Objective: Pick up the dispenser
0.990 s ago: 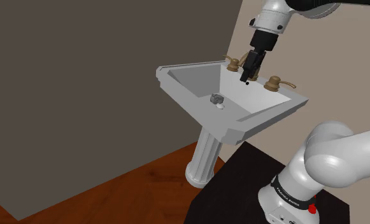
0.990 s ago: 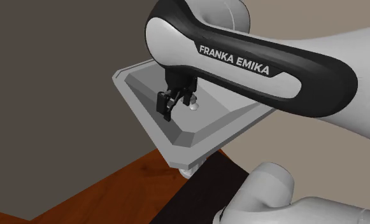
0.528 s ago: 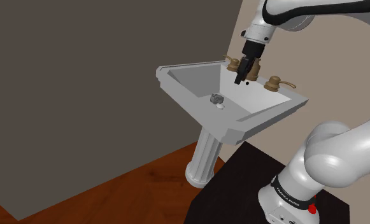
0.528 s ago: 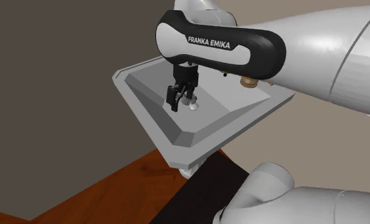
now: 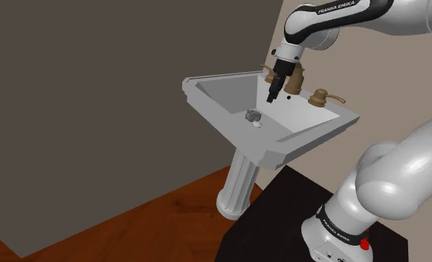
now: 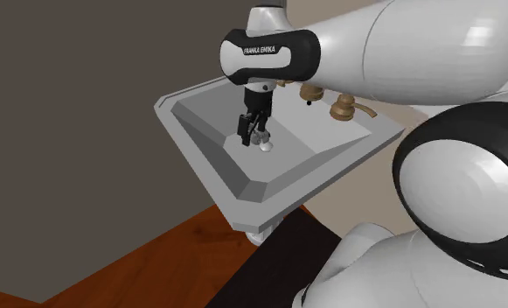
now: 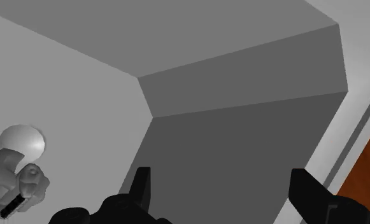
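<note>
**Grey basin, gripper wide open, dispenser lying free**

Grey takes the shoulder view's left, where a dark wall (image 5: 95,112) stands over a strip of red-brown floor (image 5: 162,216). Right of it a fluted pedestal (image 5: 240,186) carries an angular grey sink (image 5: 318,132).

The dispenser (image 5: 253,117), a small grey piece with a white rounded end, lies on the sloping bottom of the basin near the front rim. The gripper (image 5: 273,94) hangs over the basin up and to the right of the dispenser, apart from it and pointing down. Behind it, brown taps (image 5: 322,97) line the back rim against a beige wall (image 5: 400,82). At the lower right, the white arm (image 5: 400,179) rises from the black stand (image 5: 273,223).

In the second exterior view the sink (image 6: 191,149) sits at the centre. The gripper (image 6: 246,136) comes down into the basin, and the dispenser (image 6: 264,145) shows just to its right, at the fingertips. From here I cannot tell whether they touch. The taps (image 6: 344,108) stand further right, under the arm.

In the wrist view the dispenser (image 7: 14,181) lies on the pale basin floor, outside the near finger (image 7: 142,184). The gripper (image 7: 221,184) is spread wide and there is only bare basin wall in the gap, so it holds nothing. Beyond the other finger, past the rim, a sliver of floor (image 7: 368,159) shows.
</note>
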Tool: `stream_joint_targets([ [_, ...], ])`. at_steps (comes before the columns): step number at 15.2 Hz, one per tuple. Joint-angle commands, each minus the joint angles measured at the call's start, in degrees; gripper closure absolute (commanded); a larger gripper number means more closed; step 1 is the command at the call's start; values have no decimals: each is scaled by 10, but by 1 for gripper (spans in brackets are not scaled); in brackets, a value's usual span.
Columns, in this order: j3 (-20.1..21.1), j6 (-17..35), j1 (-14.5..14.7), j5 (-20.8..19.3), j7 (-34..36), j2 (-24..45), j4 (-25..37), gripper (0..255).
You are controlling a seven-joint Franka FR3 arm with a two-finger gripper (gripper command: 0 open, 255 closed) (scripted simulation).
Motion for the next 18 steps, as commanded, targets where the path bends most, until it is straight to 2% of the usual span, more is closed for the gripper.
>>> stream_joint_targets([
  [1, -24, 15, 2, 18, -45, 54, 28, 0],
  [5, -53, 29, -2, 69, -125, 158, 89, 0],
  [8, -63, 29, -16, 113, -184, 240, 144, 0],
  [13, -53, 11, -62, 181, -264, 375, 255, 0],
  [18, -27, -23, -121, 226, -312, 507, 393, 0],
])
